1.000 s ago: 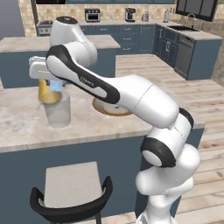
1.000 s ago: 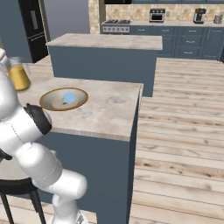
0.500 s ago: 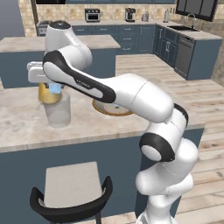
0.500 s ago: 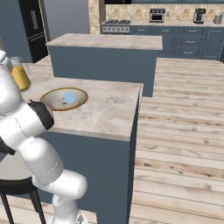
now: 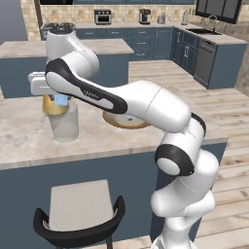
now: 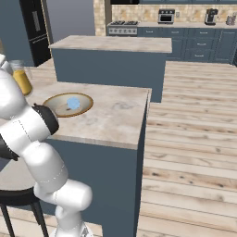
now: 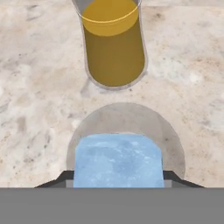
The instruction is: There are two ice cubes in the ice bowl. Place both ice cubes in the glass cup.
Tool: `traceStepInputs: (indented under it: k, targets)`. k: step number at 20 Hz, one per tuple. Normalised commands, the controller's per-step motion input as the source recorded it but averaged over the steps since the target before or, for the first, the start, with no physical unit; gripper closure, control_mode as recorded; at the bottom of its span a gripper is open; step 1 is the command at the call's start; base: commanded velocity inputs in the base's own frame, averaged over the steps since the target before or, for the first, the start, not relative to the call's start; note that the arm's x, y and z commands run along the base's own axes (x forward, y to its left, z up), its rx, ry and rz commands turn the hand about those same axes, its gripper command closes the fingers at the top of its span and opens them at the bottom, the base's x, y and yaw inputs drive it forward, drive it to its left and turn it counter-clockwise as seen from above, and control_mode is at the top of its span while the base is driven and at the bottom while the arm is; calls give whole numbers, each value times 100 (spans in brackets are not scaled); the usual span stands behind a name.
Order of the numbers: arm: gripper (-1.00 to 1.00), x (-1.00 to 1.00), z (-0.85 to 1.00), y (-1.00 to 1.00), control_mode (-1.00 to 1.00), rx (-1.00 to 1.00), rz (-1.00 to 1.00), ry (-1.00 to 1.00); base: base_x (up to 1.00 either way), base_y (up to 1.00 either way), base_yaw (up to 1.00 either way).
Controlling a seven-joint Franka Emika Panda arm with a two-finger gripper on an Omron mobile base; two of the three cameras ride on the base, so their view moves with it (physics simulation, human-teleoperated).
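The gripper pinches one ice cube directly above the cup. The second cube lies in the bowl. No cube is in the cup yet; both placements remain.

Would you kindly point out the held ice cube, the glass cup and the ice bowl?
held ice cube (image 7: 117, 159): hand view, top face.
glass cup (image 5: 65, 126): left base view, side wall.
ice bowl (image 6: 54, 99): right base view, wooden rim.
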Motion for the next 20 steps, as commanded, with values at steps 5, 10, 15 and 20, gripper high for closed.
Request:
traceStepInputs:
  k: [5, 10, 15, 20]
  targets:
    - [-100, 0, -9, 0, -100, 0, 0, 0, 0, 0, 0]
    - [-100, 12, -14, 0, -100, 0, 0, -1, 0, 0, 0]
    - [-100, 36, -1, 0, -100, 0, 0, 0, 0, 0, 0]
    - [-100, 4, 46, -21, -100, 2, -1, -7, 0, 0, 0]
